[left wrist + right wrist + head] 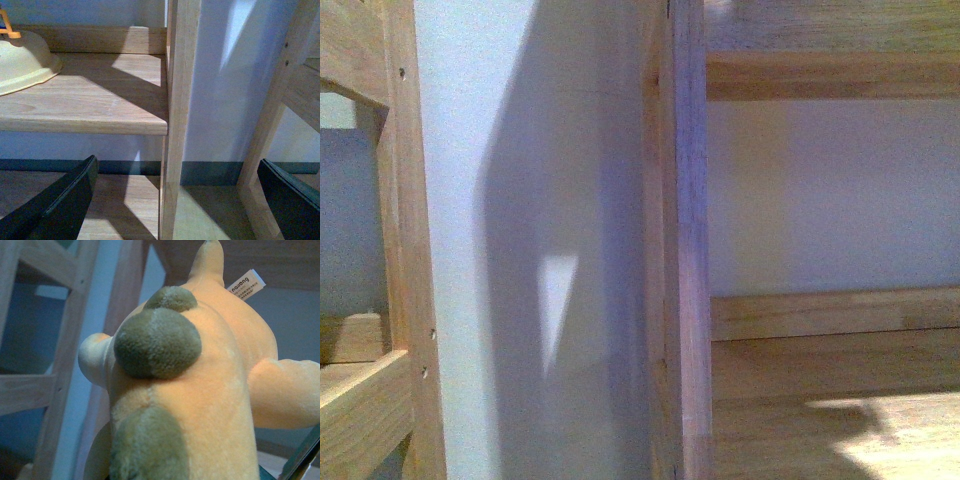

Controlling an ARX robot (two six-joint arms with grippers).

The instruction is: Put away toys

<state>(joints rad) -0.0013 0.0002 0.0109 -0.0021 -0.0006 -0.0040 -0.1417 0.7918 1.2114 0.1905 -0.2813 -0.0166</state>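
Note:
The plush toy [200, 390] fills the right wrist view: soft orange-yellow with olive-green rounded patches along its back and a white label near its top. My right gripper is shut on it; only one dark fingertip [305, 455] shows at the corner, and the jaws are hidden by the plush. My left gripper [177, 200] is open and empty, its two dark fingers [65, 200] wide apart on either side of a wooden upright post [180, 125] of the shelf unit. The toy does not show in the front or left wrist views.
The front view shows wooden shelf uprights [680, 240] close up, a shelf board [830, 400] at lower right and a white wall [520, 200]. In the left wrist view a cream bowl-like object [22, 62] sits on a wooden shelf [100, 100]; a second wooden frame [280, 100] stands beside it.

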